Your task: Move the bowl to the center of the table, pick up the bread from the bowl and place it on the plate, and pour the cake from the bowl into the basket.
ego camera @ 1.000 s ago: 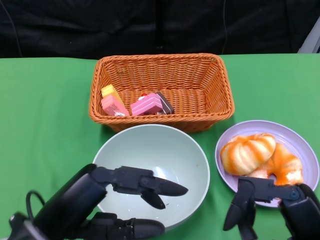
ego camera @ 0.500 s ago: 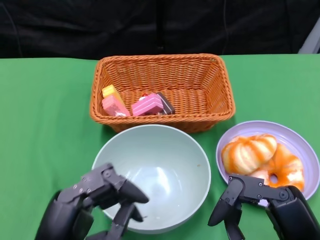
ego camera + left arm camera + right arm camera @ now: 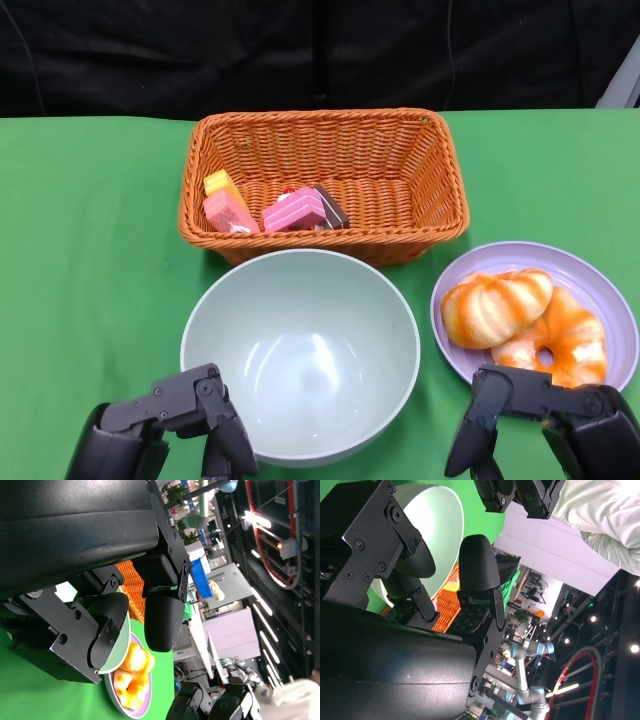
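The pale green bowl [image 3: 300, 355] stands empty in the middle of the table, just in front of the orange wicker basket [image 3: 320, 120]. Pink cake slices [image 3: 293, 210] and a yellow-topped one [image 3: 224, 200] lie in the basket's left half. Two orange bread pieces [image 3: 496, 306] rest on the purple plate [image 3: 592, 272] at the right. My left hand [image 3: 165, 432] hangs at the bowl's near left edge, fingers closed, holding nothing. My right hand [image 3: 540, 420] sits below the plate, also holding nothing. In the left wrist view the bread [image 3: 132, 675] shows beyond the fingers [image 3: 162, 625].
Green cloth covers the table; a black backdrop runs behind the basket. Bare cloth lies to the left of the basket and bowl. The bowl nearly touches the basket's front wall, and the plate sits close to the bowl's right side.
My left hand has drawn back toward the lower left. The bowl stays put. My right hand has shifted only slightly.
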`<act>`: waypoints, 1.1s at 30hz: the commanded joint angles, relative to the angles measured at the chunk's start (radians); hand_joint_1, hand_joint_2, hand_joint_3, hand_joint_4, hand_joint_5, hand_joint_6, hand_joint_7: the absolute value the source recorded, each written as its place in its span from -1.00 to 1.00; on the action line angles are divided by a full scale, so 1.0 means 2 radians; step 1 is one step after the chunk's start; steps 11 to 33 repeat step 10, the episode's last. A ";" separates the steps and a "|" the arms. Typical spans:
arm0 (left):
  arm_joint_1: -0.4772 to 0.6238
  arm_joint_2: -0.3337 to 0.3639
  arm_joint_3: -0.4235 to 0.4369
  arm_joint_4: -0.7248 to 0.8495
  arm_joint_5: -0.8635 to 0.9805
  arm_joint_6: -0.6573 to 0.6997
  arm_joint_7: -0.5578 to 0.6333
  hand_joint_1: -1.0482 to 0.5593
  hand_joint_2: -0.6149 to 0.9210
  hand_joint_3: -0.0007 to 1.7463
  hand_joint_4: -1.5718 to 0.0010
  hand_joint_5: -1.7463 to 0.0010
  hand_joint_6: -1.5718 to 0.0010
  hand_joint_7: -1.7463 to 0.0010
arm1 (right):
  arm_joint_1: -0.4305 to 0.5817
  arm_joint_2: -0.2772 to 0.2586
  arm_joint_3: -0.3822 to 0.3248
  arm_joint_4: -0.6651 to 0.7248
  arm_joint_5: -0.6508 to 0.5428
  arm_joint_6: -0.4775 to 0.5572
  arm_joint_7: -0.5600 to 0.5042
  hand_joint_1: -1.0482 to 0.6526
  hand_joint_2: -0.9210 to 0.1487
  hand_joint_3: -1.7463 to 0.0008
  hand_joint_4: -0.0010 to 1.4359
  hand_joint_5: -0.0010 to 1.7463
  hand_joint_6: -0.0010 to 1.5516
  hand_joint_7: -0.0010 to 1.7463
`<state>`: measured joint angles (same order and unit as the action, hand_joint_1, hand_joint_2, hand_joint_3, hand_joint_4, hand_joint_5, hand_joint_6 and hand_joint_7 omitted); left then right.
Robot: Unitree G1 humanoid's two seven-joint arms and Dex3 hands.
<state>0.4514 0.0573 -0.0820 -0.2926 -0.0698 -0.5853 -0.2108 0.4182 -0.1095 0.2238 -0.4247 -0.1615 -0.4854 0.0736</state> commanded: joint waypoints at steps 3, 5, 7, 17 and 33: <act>0.000 0.008 -0.002 0.008 -0.010 -0.015 -0.006 0.40 0.24 0.78 -0.31 -0.87 -0.23 -0.69 | 0.011 -0.005 0.002 0.002 -0.007 -0.023 0.000 0.38 0.46 -1.00 0.35 0.95 0.18 0.71; 0.002 0.007 -0.005 0.005 -0.009 -0.012 -0.005 0.40 0.23 0.79 -0.32 -0.86 -0.24 -0.69 | 0.012 -0.004 0.001 -0.001 -0.009 -0.022 -0.001 0.40 0.48 -1.00 0.35 0.95 0.17 0.71; 0.003 0.006 -0.007 0.005 -0.008 -0.011 -0.003 0.39 0.23 0.82 -0.31 -0.87 -0.23 -0.70 | 0.014 -0.004 0.000 -0.005 -0.010 -0.017 0.001 0.40 0.47 -1.00 0.35 0.95 0.17 0.72; 0.000 0.006 -0.007 0.007 -0.006 -0.014 -0.002 0.38 0.21 0.86 -0.31 -0.88 -0.21 -0.71 | 0.012 -0.005 -0.002 -0.005 -0.014 -0.020 0.001 0.40 0.48 -1.00 0.34 0.95 0.17 0.72; 0.000 0.006 -0.007 0.007 -0.006 -0.014 -0.002 0.38 0.21 0.86 -0.31 -0.88 -0.21 -0.71 | 0.012 -0.005 -0.002 -0.005 -0.014 -0.020 0.001 0.40 0.48 -1.00 0.34 0.95 0.17 0.72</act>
